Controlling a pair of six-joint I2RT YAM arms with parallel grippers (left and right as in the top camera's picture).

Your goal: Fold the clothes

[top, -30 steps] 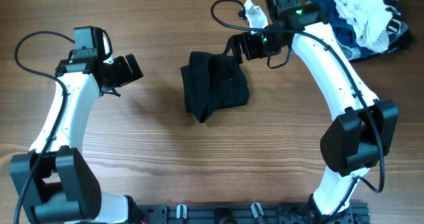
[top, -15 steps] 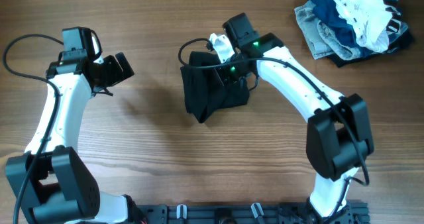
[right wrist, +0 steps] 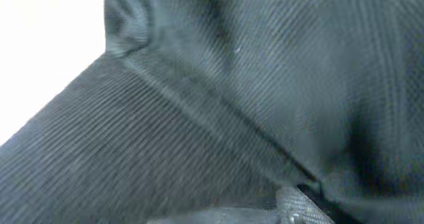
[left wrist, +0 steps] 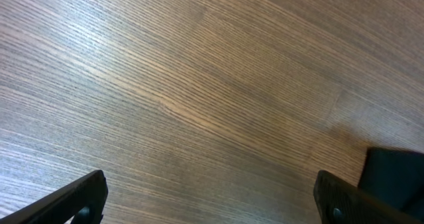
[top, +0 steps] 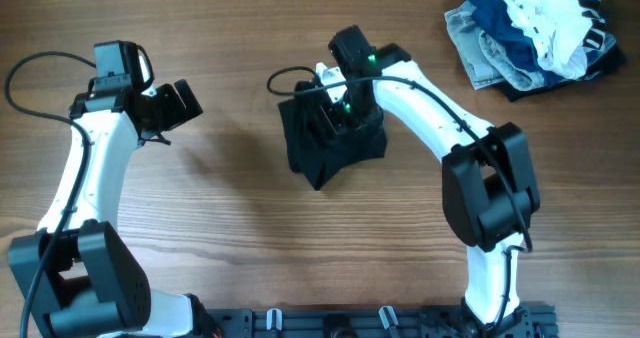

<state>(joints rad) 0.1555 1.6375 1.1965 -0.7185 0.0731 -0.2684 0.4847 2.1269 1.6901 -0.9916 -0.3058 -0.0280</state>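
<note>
The clothes (top: 322, 156), a black garment, lie bunched in a small heap at the table's middle. My right gripper (top: 342, 113) is pressed down into the heap's top. In the right wrist view the black fabric (right wrist: 199, 118) fills the frame and covers the jaws. Only part of one finger (right wrist: 299, 208) shows, so I cannot tell if the jaws are closed. My left gripper (top: 185, 103) is open and empty over bare wood to the left of the heap. In the left wrist view its fingers (left wrist: 209, 204) stand wide apart, with a black corner (left wrist: 397, 174) at the right edge.
A pile of denim, blue, white and striped garments (top: 530, 28) lies at the far right corner. The wooden tabletop (top: 200, 218) lies around the black heap. A rail (top: 380, 323) runs along the near edge.
My right arm swung left from near the far pile to the black heap and sank into it. The heap shifted slightly to the right. The left arm drew back a little to the left, then held still.
</note>
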